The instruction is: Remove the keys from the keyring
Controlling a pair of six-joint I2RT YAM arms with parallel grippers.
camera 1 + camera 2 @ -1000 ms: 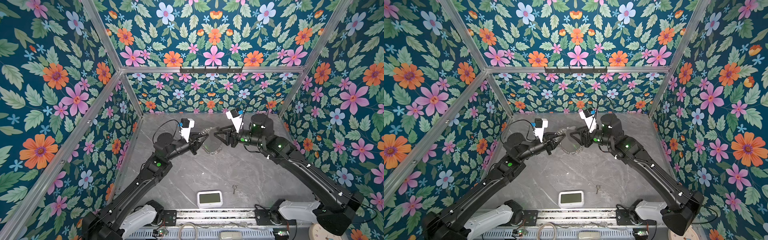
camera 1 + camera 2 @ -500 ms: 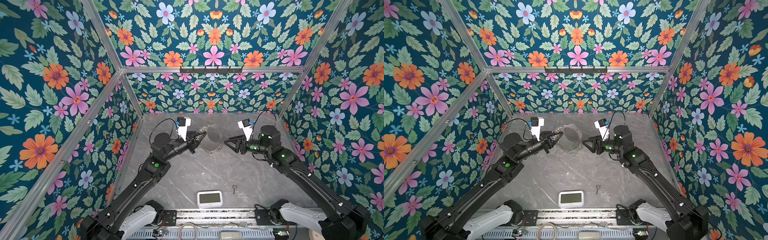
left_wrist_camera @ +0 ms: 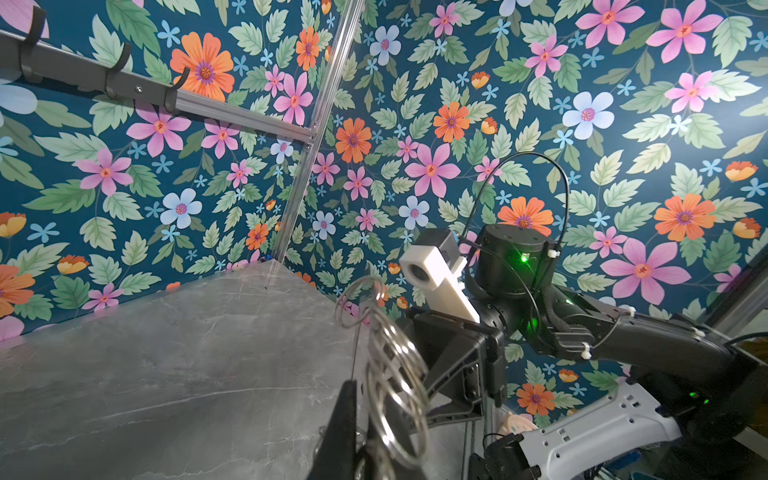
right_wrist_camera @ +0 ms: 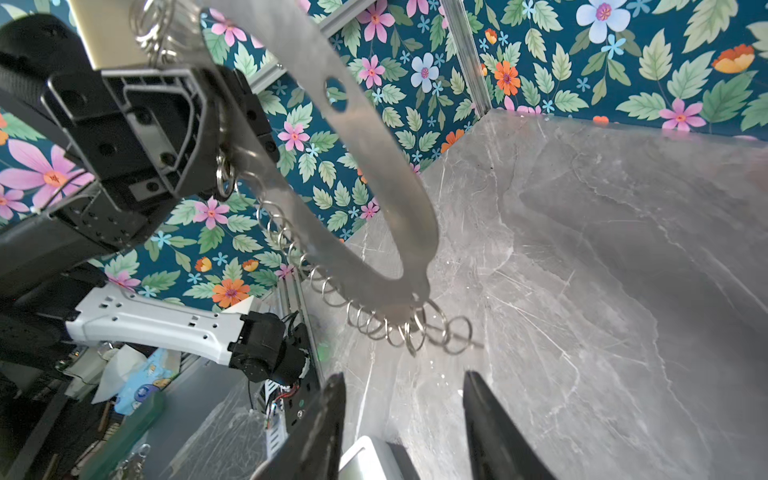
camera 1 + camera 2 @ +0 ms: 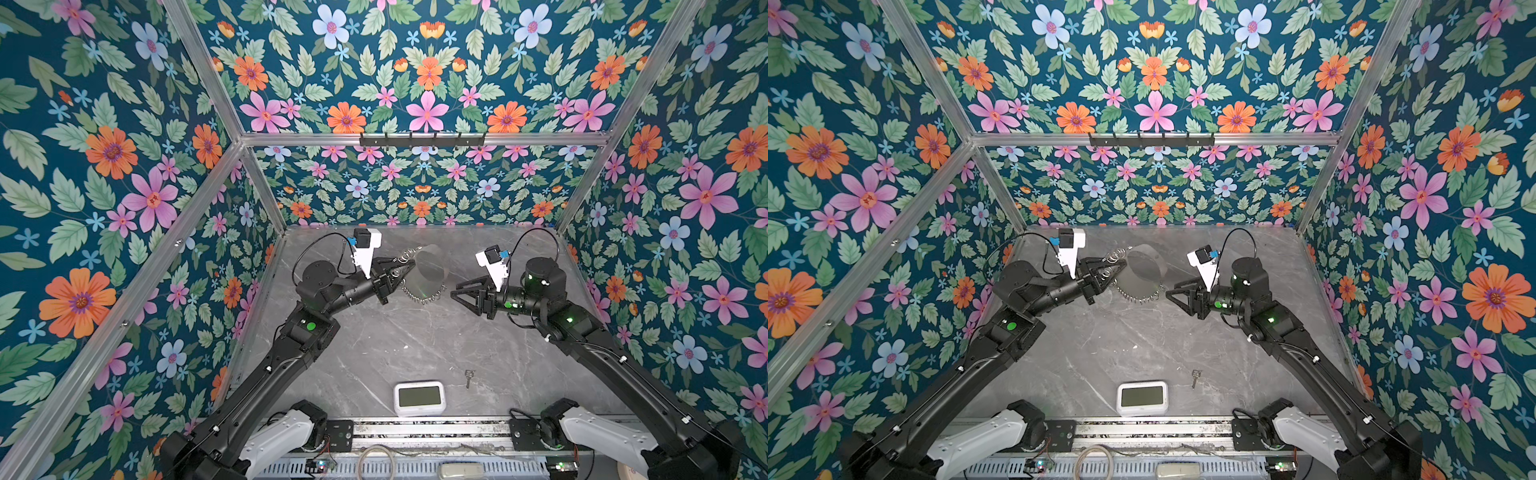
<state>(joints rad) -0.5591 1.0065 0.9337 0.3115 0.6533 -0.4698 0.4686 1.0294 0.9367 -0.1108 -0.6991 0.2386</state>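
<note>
Two tools face each other at upper centre in both top views: the left tool (image 5: 403,271) clamps the keyring (image 5: 432,270) above the worktop (image 5: 374,340), while the right tool (image 5: 455,290) stands apart, empty, just beside it. One key (image 5: 468,377) lies lower right, near the clock (image 5: 419,398).

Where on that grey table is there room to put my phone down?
Best: the bare middle of the table, between both arms, from under the keyring to the clock. The back-wall strip is bare. Crowded: around the keyring, held by the left gripper opposite the right gripper, and beside the clock, where a key lies.
</note>
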